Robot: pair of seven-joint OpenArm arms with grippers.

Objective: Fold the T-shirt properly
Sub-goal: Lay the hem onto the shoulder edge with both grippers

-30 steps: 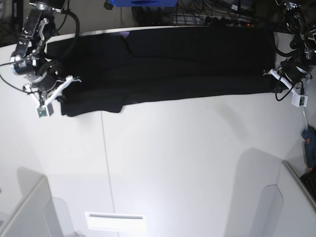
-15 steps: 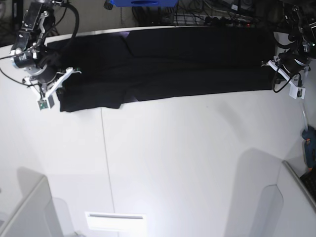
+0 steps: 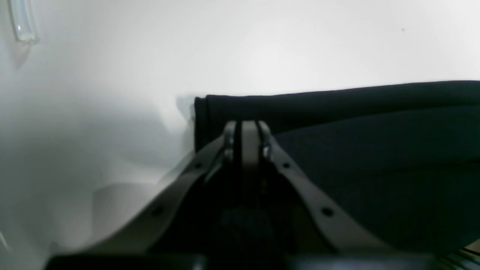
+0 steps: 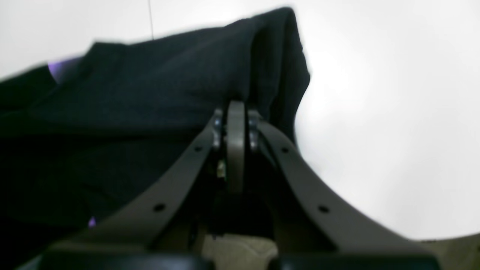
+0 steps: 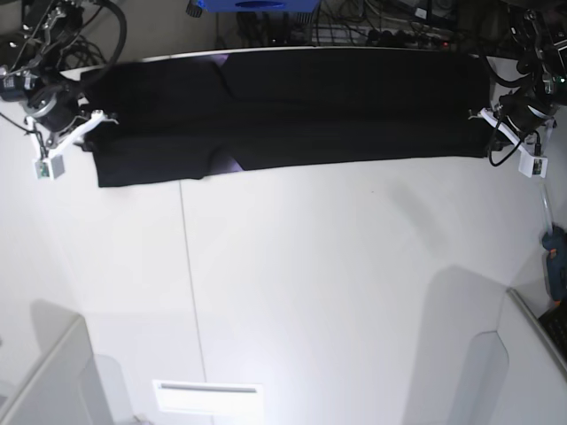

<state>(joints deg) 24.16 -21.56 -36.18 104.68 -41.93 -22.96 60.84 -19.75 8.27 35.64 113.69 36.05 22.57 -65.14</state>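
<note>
The shirt (image 5: 301, 111) lay stretched in a long black band across the far side of the white table (image 5: 310, 292), reaching nearly from one arm to the other. The left gripper (image 5: 493, 135) was at the band's end on the base view's right; in its wrist view its jaws were pressed together, pinching the folded edge of the cloth (image 3: 337, 123). The right gripper (image 5: 89, 124) was at the opposite end, its jaws likewise closed on a raised bunch of fabric (image 4: 168, 86) that drooped beside them. A small purple patch (image 5: 229, 163) showed at the near edge of the band, and another at the far edge (image 5: 221, 60).
</note>
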